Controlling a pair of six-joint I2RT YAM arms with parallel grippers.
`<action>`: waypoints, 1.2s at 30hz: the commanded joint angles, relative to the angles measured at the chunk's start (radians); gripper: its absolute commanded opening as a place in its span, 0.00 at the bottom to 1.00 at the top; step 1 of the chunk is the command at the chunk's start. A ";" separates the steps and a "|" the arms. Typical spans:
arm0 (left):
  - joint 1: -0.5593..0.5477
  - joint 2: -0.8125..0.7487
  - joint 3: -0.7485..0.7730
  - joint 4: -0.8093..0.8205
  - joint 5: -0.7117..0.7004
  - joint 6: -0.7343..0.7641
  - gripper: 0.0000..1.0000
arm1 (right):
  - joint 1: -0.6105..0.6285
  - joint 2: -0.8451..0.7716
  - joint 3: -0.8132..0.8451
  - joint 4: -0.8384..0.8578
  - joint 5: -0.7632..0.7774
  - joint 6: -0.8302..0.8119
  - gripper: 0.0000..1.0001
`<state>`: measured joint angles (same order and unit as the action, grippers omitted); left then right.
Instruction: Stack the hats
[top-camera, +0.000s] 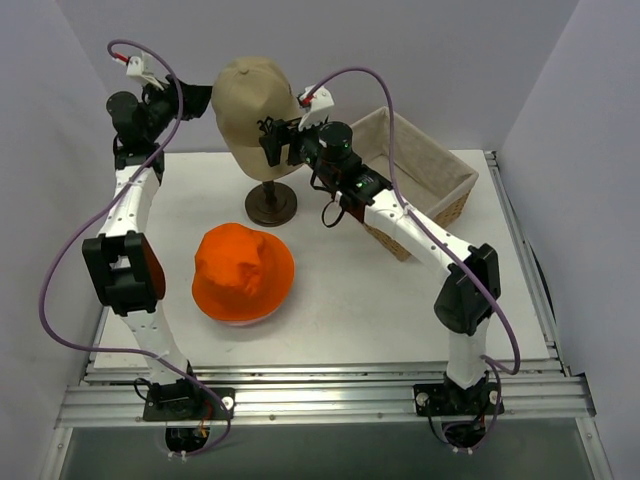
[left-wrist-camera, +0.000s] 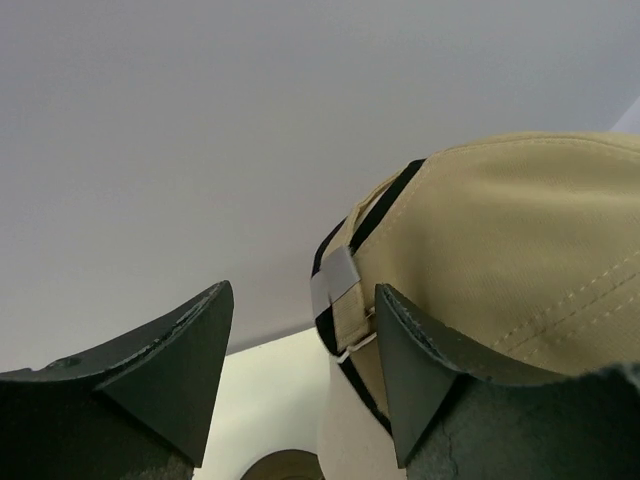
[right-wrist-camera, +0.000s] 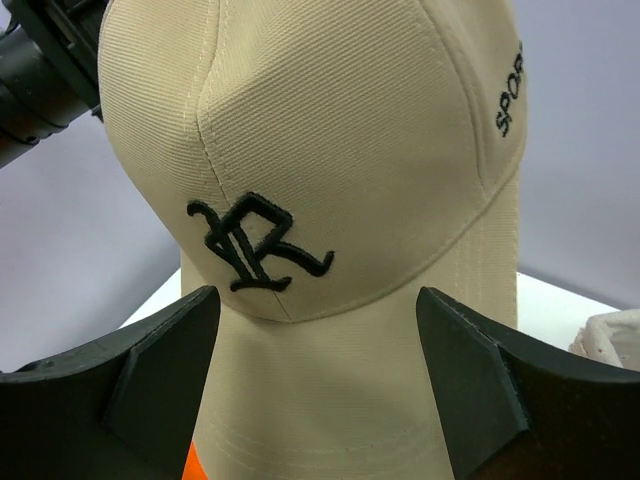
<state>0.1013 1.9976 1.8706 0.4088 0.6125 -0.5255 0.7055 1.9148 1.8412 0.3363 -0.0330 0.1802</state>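
Note:
A tan baseball cap (top-camera: 252, 105) with a black letter sits on a cream mannequin head. My left gripper (top-camera: 200, 101) is at the cap's back, open; in the left wrist view its right finger (left-wrist-camera: 425, 370) rests beside the strap buckle (left-wrist-camera: 335, 280) of the cap (left-wrist-camera: 520, 240). My right gripper (top-camera: 273, 143) is at the front, open; its fingers stand on either side of the brim (right-wrist-camera: 330, 400), under the embroidered letter (right-wrist-camera: 255, 240). An orange bucket hat (top-camera: 243, 272) lies on the table, and a pale rim (top-camera: 240, 319) peeks out beneath it.
The mannequin head stands on a dark round base (top-camera: 271, 204) at the back middle of the white table (top-camera: 400, 310). A woven basket (top-camera: 440, 185) with a cloth lining sits at the back right, under my right arm. Grey walls close off the back and sides.

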 joint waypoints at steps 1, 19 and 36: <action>0.028 -0.068 -0.028 -0.045 0.004 -0.030 0.68 | -0.032 -0.106 -0.034 0.035 -0.001 0.039 0.75; 0.040 -0.140 -0.086 -0.010 0.004 -0.077 0.69 | -0.228 0.061 0.208 0.050 -0.060 0.220 0.66; 0.008 -0.125 -0.090 -0.042 -0.003 -0.031 0.69 | -0.238 0.254 0.314 0.142 -0.194 0.269 0.65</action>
<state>0.1112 1.9003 1.7748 0.3542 0.6086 -0.5831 0.4717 2.1880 2.1605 0.3706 -0.1619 0.4240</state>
